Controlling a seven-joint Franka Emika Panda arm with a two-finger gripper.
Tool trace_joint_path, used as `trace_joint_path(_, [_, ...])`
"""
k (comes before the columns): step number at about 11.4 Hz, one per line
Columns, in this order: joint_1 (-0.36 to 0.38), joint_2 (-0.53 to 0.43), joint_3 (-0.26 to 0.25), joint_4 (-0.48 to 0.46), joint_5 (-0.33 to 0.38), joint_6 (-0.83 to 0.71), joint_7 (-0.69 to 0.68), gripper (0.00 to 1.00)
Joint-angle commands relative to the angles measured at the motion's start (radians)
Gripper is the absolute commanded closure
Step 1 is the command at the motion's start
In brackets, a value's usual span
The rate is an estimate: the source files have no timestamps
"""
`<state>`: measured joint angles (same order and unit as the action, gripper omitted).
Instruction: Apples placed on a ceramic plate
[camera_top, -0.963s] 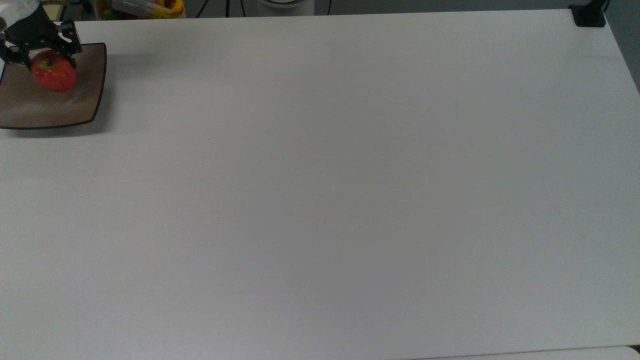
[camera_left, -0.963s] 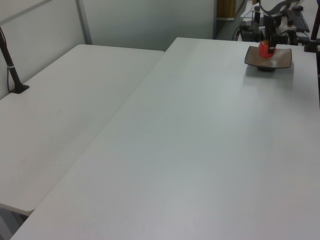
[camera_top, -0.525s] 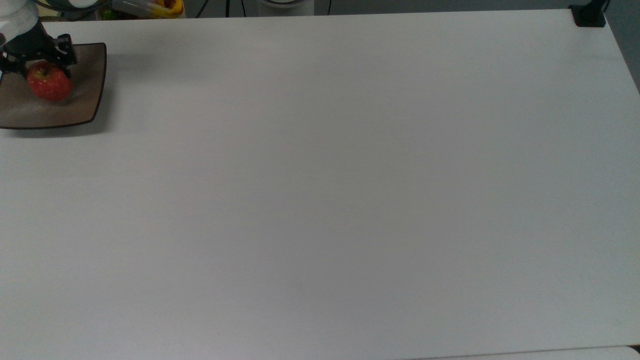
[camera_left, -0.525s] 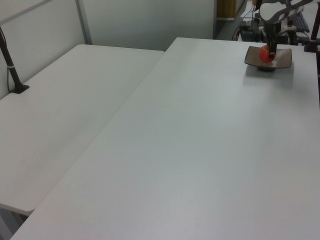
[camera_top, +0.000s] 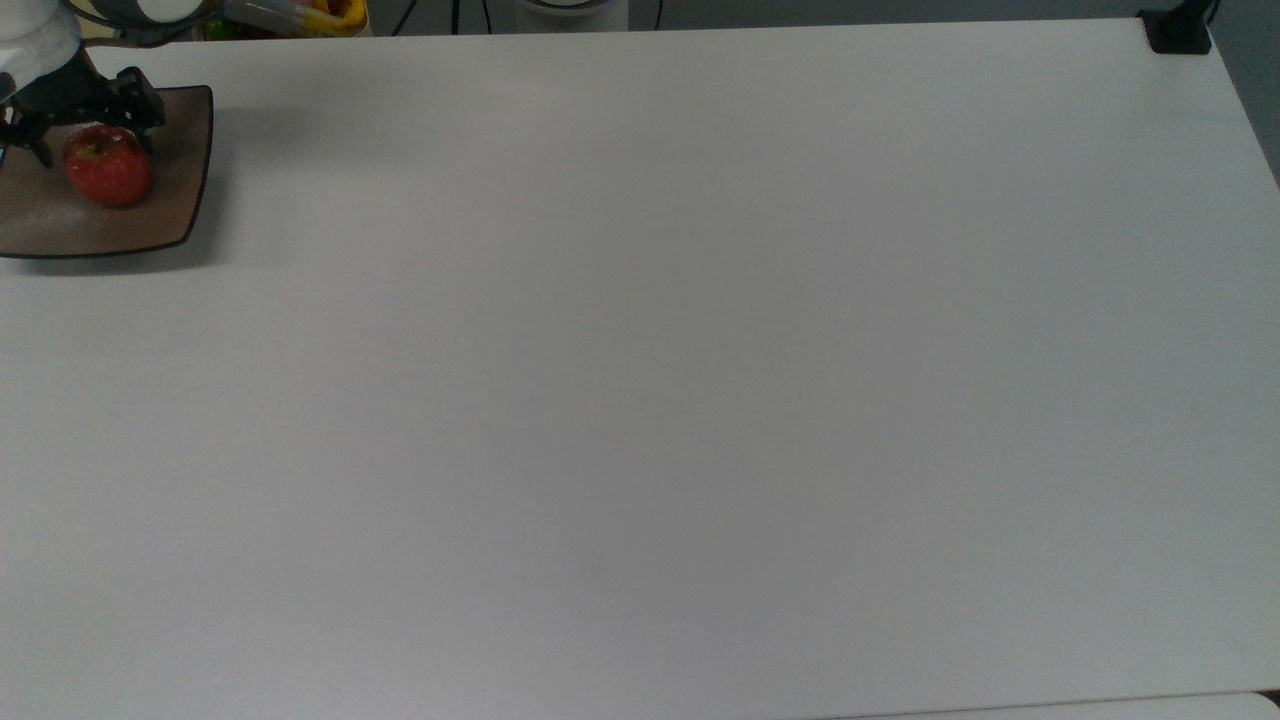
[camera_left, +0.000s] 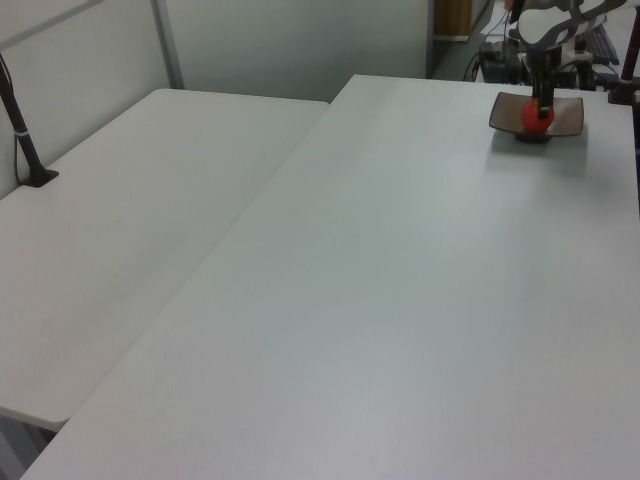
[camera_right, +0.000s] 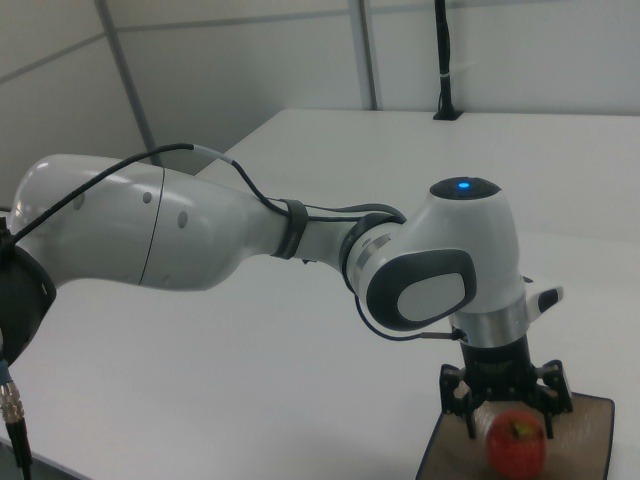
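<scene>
Right view, nearest first: the apple (camera_right: 516, 442) sits on the plate (camera_right: 590, 440), small, round and red, with a yellowish-green patch around a short dark stem pointing up. The plate is square, brown-taupe, thin dark rim. Just behind the apple, at its 12 o'clock, the gripper (camera_right: 507, 408) hangs low with its fingers (camera_right: 466, 412) spread wide, one either side of the fruit and clear of its skin (nothing gripped, by the look of it). Above that rises the white arm (camera_right: 200, 225), a blue light on its top joint. In the top view the plate (camera_top: 170, 215) lies at the table's (camera_top: 650, 350) 10 o'clock corner, apple (camera_top: 107, 167) in the dish, gripper (camera_top: 88, 140) at its 12.
</scene>
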<state>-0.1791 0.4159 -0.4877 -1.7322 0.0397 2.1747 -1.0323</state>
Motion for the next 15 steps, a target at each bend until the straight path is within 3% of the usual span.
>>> trace_joint_path(1, [0.015,-0.084,0.003,0.009,0.017,-0.059,0.052,0.0])
trace_joint_path(3, [0.053,-0.197,0.003,0.028,0.019,-0.172,0.179,0.0])
trace_joint_path(6, [0.102,-0.34,0.027,0.106,0.106,-0.342,0.47,0.0])
trace_joint_path(7, [0.104,-0.364,0.065,0.165,0.108,-0.433,0.573,0.0])
trace_joint_path(9, [0.11,-0.439,0.147,0.186,0.108,-0.535,0.728,0.0])
trace_joint_path(10, [0.118,-0.471,0.228,0.186,0.109,-0.561,0.791,0.0])
trace_joint_path(13, [0.167,-0.491,0.386,0.178,0.095,-0.581,1.027,0.0])
trace_joint_path(15, [0.199,-0.491,0.446,0.155,0.091,-0.579,1.122,0.0])
